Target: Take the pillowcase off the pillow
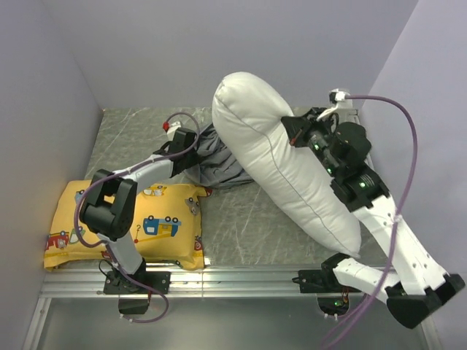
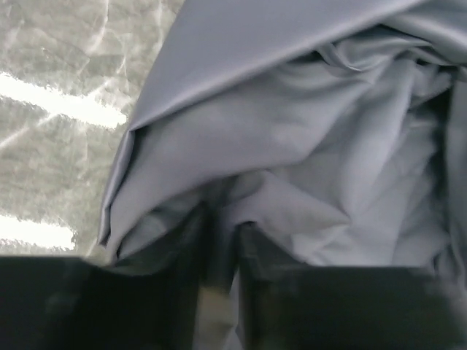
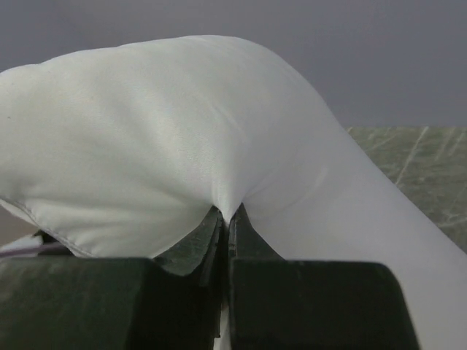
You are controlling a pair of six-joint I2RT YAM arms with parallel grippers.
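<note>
The white pillow [image 1: 284,157] stands tilted on the table, its upper end lifted at the back and its lower end at the front right. My right gripper [image 1: 294,131] is shut on a pinch of the pillow's side; in the right wrist view the pillow [image 3: 182,131] bulges over the closed gripper [image 3: 226,219]. The grey pillowcase [image 1: 215,164] lies bunched on the table to the left of the pillow. My left gripper [image 1: 191,149] is slightly open over the pillowcase [image 2: 292,146], seen between the left gripper [image 2: 222,230] fingers in the left wrist view.
A yellow cartoon-vehicle print pillow [image 1: 124,222] lies at the front left under the left arm. Grey walls close in the left, back and right. A metal rail [image 1: 241,281] runs along the table's near edge.
</note>
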